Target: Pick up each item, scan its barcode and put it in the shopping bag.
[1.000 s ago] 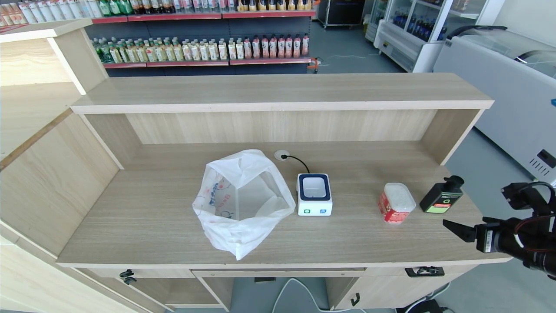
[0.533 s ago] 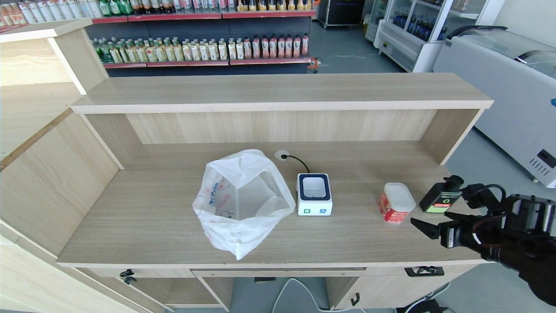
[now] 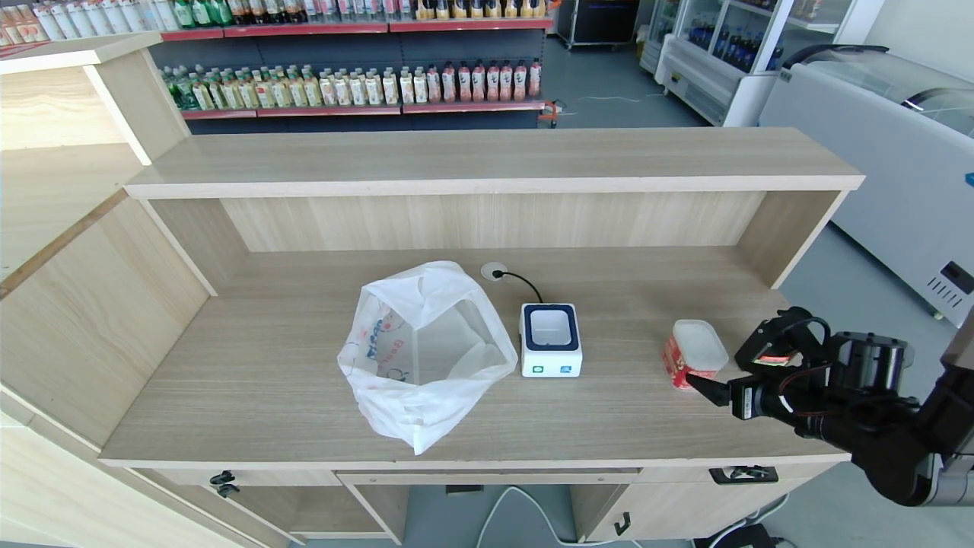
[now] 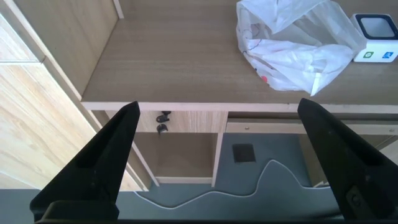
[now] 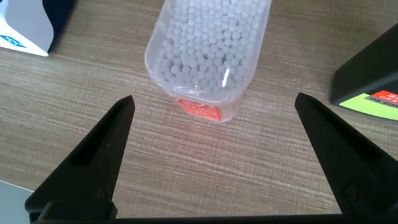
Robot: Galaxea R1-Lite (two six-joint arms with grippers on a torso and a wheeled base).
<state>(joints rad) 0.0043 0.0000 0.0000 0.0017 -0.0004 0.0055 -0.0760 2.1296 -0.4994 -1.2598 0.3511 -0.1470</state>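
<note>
A clear box of cotton swabs (image 3: 694,354) with a red label lies on the wooden counter (image 3: 266,380), right of the white barcode scanner (image 3: 550,340). A black bottle (image 3: 770,352) with a green label lies just right of the box, partly hidden by my right gripper (image 3: 727,358). That gripper is open, low over the counter, just right of the box. In the right wrist view the swab box (image 5: 208,62) sits ahead between the spread fingers of the gripper (image 5: 214,102), with the bottle (image 5: 367,81) to one side. The white shopping bag (image 3: 426,350) stands open left of the scanner. My left gripper (image 4: 219,104) is open, off the counter's front edge.
A raised wooden shelf (image 3: 487,160) runs along the counter's back, with side panels at both ends. The scanner's black cable (image 3: 521,281) leads to a hole behind it. Bare counter lies left of the bag (image 4: 298,37) and in front of the scanner (image 4: 376,37).
My right gripper has moved left from over the counter's right end to further in over the counter, now in front of the black bottle and close to the swab box.
</note>
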